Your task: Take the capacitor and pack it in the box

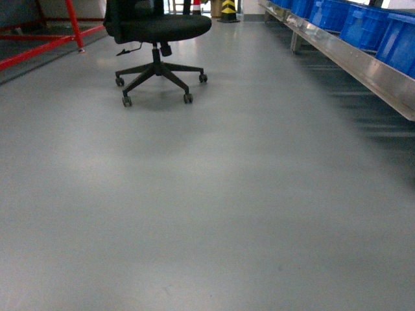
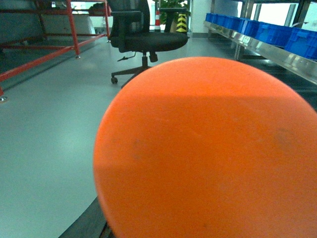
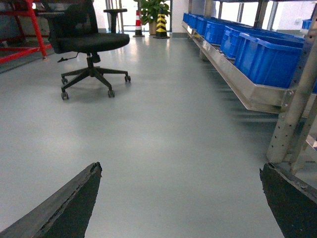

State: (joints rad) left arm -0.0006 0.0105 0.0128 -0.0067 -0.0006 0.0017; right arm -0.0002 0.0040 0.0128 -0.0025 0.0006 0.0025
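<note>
Head view: bare grey floor (image 1: 207, 214), black wheeled office chair (image 1: 157, 39), blue plastic bins (image 1: 369, 26) on a steel rack at right; neither hand in view, and no capacitor or pale pink box, so their positions, pointing and long axis cannot be told. Left wrist view: large orange rounded object (image 2: 208, 148) fills the frame, most likely held by the left hand. Right wrist view: right hand (image 3: 181, 208) released, dark fingers (image 3: 69, 203) wide apart over floor; risk judged: the base could clip the chair or rack
</note>
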